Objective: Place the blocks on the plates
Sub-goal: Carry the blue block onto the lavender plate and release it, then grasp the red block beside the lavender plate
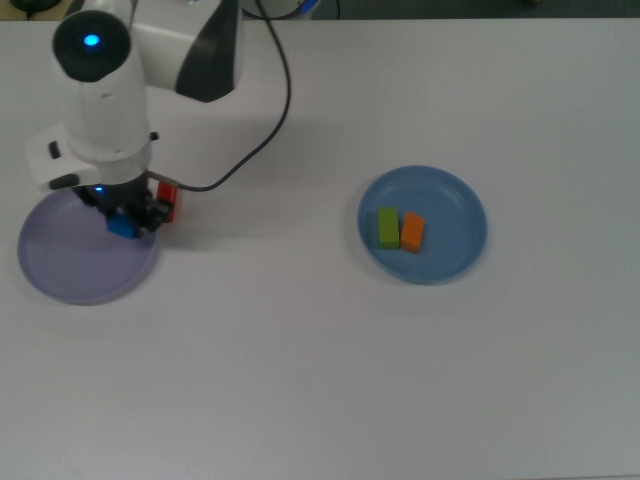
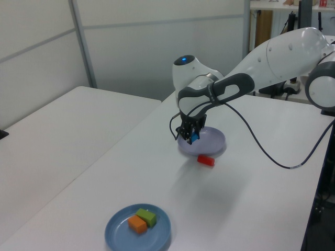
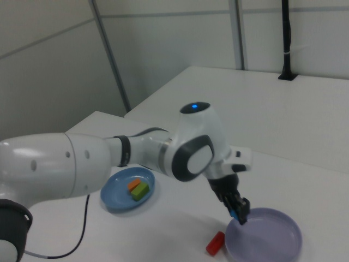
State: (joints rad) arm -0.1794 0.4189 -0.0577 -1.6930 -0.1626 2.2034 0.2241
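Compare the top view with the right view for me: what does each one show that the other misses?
Only the top view shows the full round outlines of both plates and how far apart they sit on the table.

Only the right view shows height: the end effector holds the blue cube above the edge of the purple plate, not resting on it.

Both show the red block on the table just outside the purple plate, and the green bar and orange bar side by side on the blue plate.

The lavender plate (image 1: 70,265) lies mostly bare, only the red block (image 1: 167,203) (off its rim) standing close by.
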